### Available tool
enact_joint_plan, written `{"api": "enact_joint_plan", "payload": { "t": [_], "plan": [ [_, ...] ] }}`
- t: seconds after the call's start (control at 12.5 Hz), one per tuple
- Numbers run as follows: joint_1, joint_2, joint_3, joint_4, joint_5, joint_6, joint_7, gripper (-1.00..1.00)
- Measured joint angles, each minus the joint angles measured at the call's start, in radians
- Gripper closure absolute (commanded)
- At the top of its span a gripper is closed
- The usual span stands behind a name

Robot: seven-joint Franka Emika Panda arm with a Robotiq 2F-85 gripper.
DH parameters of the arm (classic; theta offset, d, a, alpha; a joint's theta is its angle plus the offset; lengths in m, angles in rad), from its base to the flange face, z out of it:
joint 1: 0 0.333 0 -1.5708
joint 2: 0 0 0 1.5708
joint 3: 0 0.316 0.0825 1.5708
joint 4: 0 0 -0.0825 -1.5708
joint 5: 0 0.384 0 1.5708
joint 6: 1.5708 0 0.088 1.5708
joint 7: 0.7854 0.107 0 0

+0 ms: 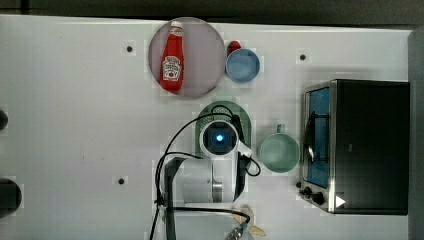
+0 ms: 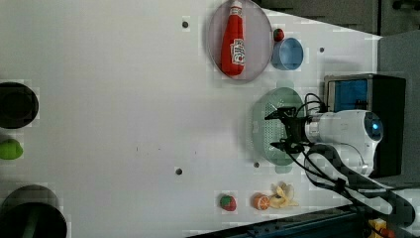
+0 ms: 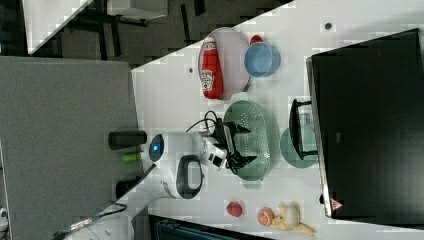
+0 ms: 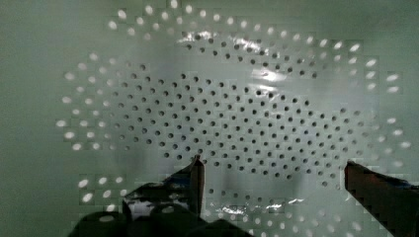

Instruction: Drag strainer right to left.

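Note:
The strainer (image 2: 262,109) is a pale green oval colander with a hole-dotted bottom, standing on the white table between the plate and the oven. In the top view my arm covers most of the strainer (image 1: 223,107). My gripper (image 2: 273,131) points down into its bowl, jaws open wide with nothing between them. In the right view the gripper (image 3: 251,145) hangs over the strainer (image 3: 260,120), fingertips spread. The wrist view has both fingertips (image 4: 197,170) just above the perforated strainer (image 4: 222,113) floor; whether they touch it I cannot tell.
A ketchup bottle (image 1: 172,57) lies on a round plate (image 1: 207,55), with a blue bowl (image 1: 242,65) beside it. A green mug (image 1: 278,152) stands between the strainer and the toaster oven (image 1: 367,145). A toy strawberry (image 2: 228,202), orange (image 2: 261,201) and banana (image 2: 283,196) lie near the table edge.

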Motion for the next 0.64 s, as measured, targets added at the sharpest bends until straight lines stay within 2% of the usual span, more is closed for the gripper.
{"api": "enact_joint_plan", "payload": {
  "t": [0.4, 0.64],
  "plan": [
    [0.025, 0.049, -0.017, -0.002, -0.001, 0.064, 0.085, -1.0],
    [0.044, 0.038, 0.01, 0.0, 0.017, 0.077, 0.146, -1.0]
  ]
}}
